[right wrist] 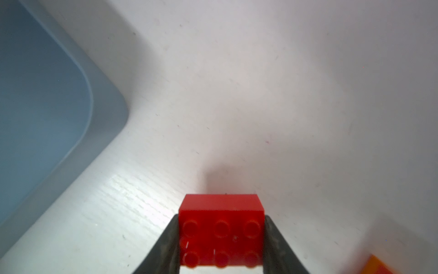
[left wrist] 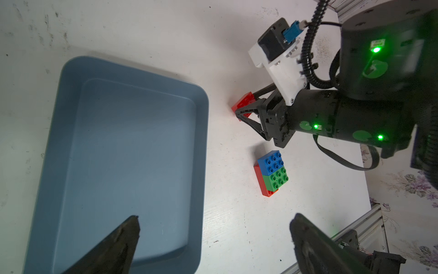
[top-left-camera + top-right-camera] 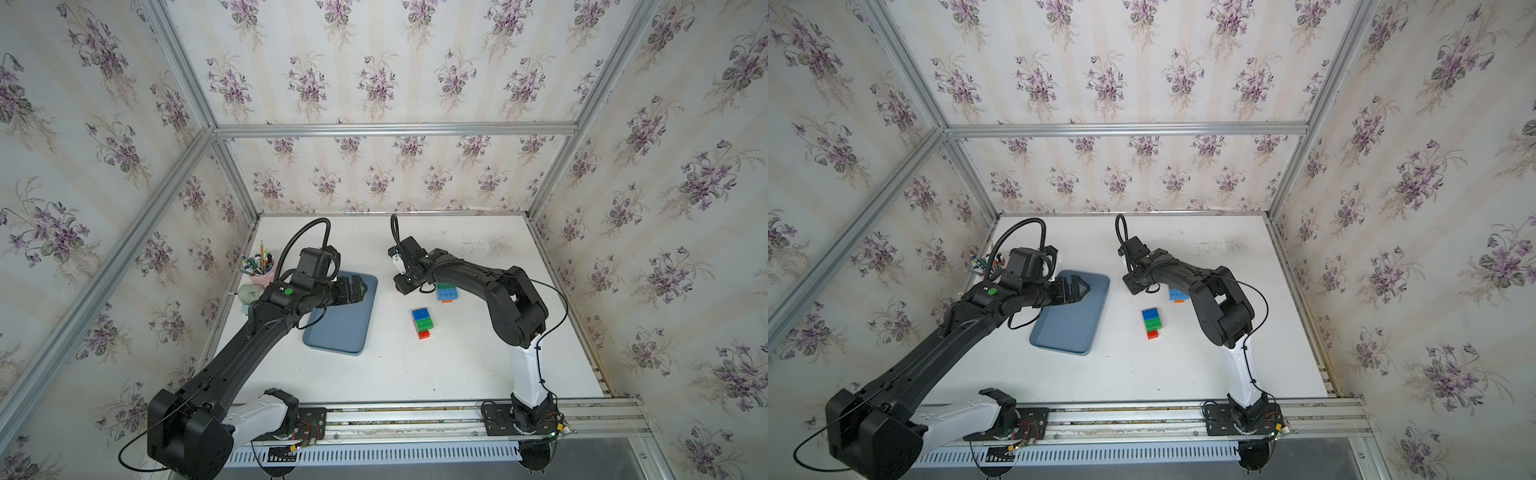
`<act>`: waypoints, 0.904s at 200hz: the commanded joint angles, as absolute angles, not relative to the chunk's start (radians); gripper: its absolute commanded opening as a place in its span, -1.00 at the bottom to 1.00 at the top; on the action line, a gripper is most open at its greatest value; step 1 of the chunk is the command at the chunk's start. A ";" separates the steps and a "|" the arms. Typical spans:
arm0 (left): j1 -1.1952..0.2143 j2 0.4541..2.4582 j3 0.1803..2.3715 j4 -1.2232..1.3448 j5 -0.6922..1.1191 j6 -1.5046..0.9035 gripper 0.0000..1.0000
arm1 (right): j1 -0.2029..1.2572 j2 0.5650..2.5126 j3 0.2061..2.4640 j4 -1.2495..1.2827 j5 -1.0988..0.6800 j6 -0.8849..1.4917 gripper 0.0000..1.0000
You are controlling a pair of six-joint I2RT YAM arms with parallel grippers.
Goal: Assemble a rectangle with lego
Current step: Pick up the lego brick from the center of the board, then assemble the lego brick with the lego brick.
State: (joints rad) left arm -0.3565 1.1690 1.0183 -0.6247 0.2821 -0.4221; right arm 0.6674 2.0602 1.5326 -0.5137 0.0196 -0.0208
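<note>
**Red brick [image 1: 221, 227] pinched in my right pincer [image 1: 221, 219]**

Both dark fingers [image 1: 166, 249] of that pincer press flat against the brick's sides. Two rows of three studs show on its top. It sits low at the worktop [image 1: 284, 95]; whether it touches the surface I cannot tell.

My left pincer [image 2: 215, 217] is spread wide and hangs above the tray [image 2: 203, 142], a grey-blue one with rounded corners whose smooth floor shows from wall to wall. Behind my left arm, at the worktop's edge, a pink cup [image 3: 262, 272] holds pens and pencils.

Nearer to me than my right pincer and apart from the tray stands the stack [image 2: 272, 173]. A blue and a green brick sit side by side on a long red one, with a bit of orange at its end. A second cluster [image 3: 446, 292] of green, blue and orange lies behind my right pincer, partly under that arm.

Ahead of my right pincer the white worktop runs bare to the back wall. The tray's rounded corner lies near it, toward my left pincer.
</note>
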 commanded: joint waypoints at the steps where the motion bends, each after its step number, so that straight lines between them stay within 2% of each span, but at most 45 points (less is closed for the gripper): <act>1: -0.356 1.163 1.055 -0.658 0.257 -0.383 1.00 | 0.670 1.985 1.522 -0.558 0.043 0.079 -0.26; 44: -0.360 1.161 1.102 -0.672 0.274 -0.340 1.00 | 0.669 1.742 1.389 -0.711 0.044 0.224 -0.26; 99: -0.373 1.163 1.067 -0.619 0.311 -0.354 1.00 | 0.682 1.435 1.048 -0.802 -0.030 0.459 -0.27; 130: -0.376 1.168 1.058 -0.620 0.332 -0.357 1.00 | 0.745 1.377 0.920 -0.757 -0.061 0.591 -0.28; 181: -0.374 1.131 1.030 -0.608 0.353 -0.362 1.00 | 0.851 1.395 0.872 -0.657 -0.012 0.728 -0.27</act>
